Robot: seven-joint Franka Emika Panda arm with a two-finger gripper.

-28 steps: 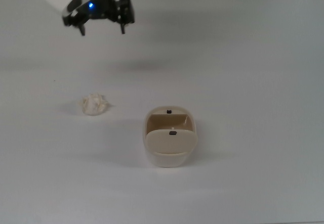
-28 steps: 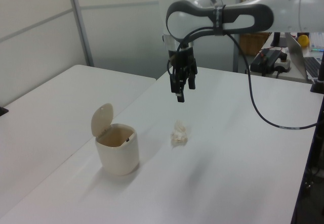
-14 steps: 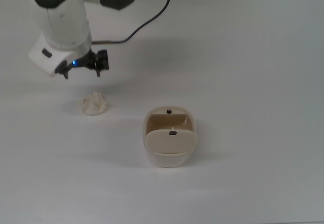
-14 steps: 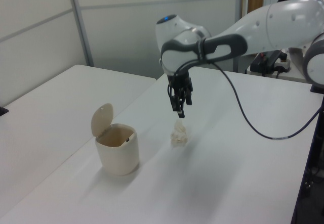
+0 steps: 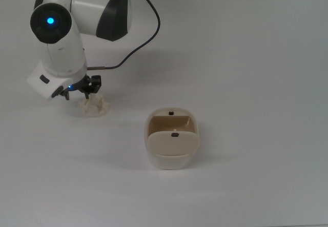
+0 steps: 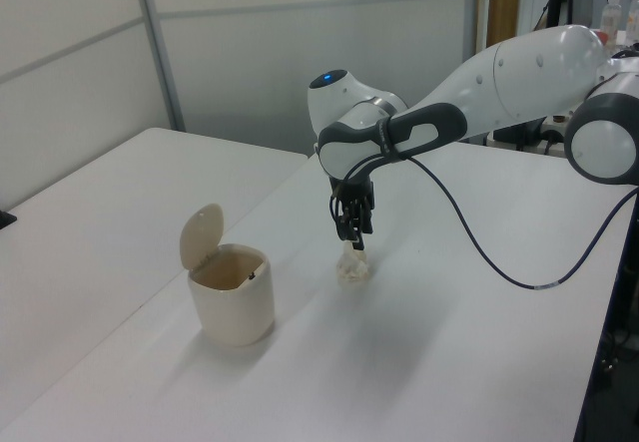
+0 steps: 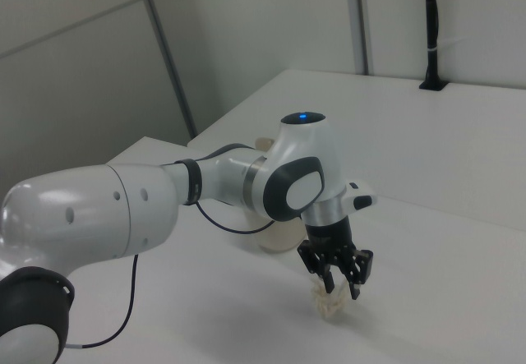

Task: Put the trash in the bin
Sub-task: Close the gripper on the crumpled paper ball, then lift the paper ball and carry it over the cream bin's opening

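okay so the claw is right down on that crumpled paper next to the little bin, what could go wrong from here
The claw sits at the top edge of the trash, not centred over it, so closing might pinch only a loose fold and the wad could slip free on lifting. The bin is small and its raised flap stands over one side of the opening, so a release slightly off target could land the wad on the table.

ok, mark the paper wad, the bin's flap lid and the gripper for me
crumpled paper wad (image 5: 96, 106), top view, middle of the lump.
bin's flap lid (image 6: 201, 234), left view, centre of the raised flap.
gripper (image 7: 338, 283), right view, between the fingertips just above the wad.
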